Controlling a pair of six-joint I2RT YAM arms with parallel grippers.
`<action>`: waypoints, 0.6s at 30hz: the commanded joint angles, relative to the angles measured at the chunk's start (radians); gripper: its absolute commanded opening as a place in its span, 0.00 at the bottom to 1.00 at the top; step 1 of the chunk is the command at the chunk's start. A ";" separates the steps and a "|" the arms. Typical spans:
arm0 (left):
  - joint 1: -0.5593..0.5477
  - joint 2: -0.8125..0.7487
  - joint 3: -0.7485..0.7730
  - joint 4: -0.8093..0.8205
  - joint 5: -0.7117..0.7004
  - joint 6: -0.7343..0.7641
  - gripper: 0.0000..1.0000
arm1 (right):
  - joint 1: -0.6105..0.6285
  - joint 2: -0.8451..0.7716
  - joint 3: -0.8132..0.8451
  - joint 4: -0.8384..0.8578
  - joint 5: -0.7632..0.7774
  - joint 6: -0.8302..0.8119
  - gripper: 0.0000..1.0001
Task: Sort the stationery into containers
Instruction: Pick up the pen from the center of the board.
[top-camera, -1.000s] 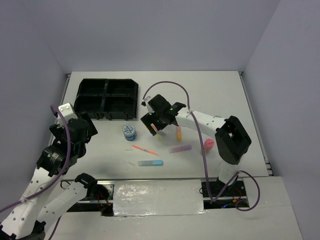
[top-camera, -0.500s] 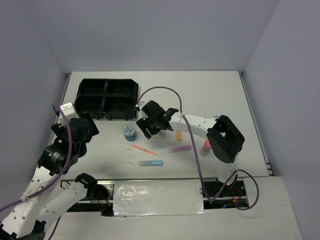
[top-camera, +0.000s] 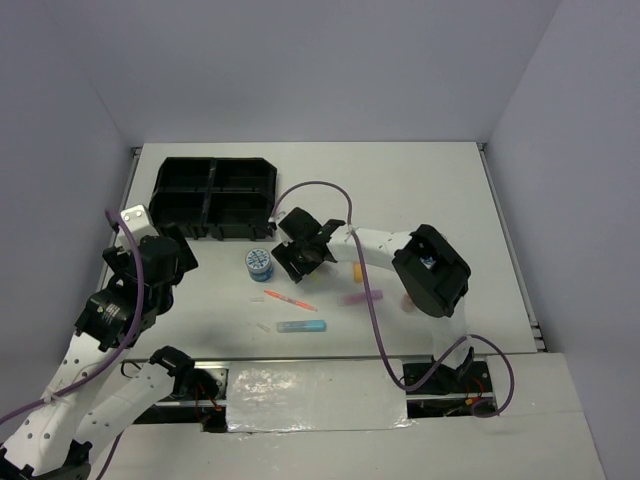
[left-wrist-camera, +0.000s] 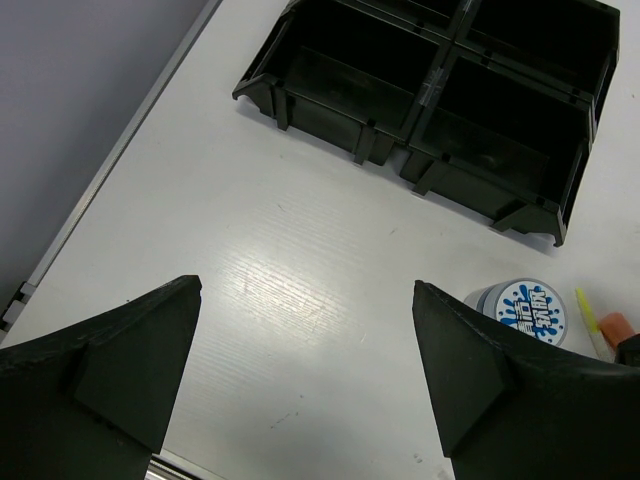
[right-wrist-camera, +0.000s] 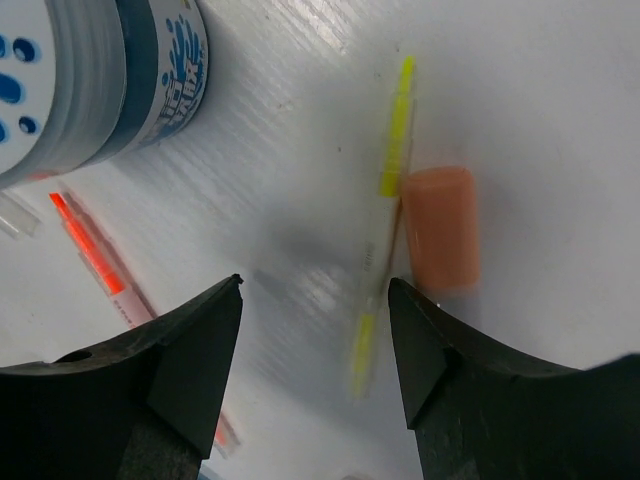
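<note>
Right gripper (right-wrist-camera: 315, 287) | my jaws apart, astride yellow pen (right-wrist-camera: 396, 150) just right of lidded jar (right-wrist-camera: 100, 80) | left gripper (left-wrist-camera: 306, 288) spread wide, holding nothing, left of jar

Glossy black plastic tray (left-wrist-camera: 440, 85); white table (left-wrist-camera: 300, 300) faintly grained, slightly sheeny.

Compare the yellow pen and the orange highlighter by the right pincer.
The yellow pen is thin and long; the orange highlighter is short and stubby. The pen is bright yellow with a clear middle; the highlighter is solid pastel orange. Both lie flat, side by side, on the white table.
</note>
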 joint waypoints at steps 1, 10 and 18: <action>0.005 -0.011 -0.002 0.037 0.004 0.028 0.99 | 0.004 0.034 0.052 0.003 0.034 -0.011 0.67; 0.005 -0.010 0.000 0.037 0.006 0.028 0.99 | -0.004 0.046 0.061 -0.002 0.040 -0.020 0.62; 0.005 -0.013 -0.002 0.037 0.007 0.028 0.99 | -0.022 0.104 0.084 -0.045 0.017 -0.012 0.46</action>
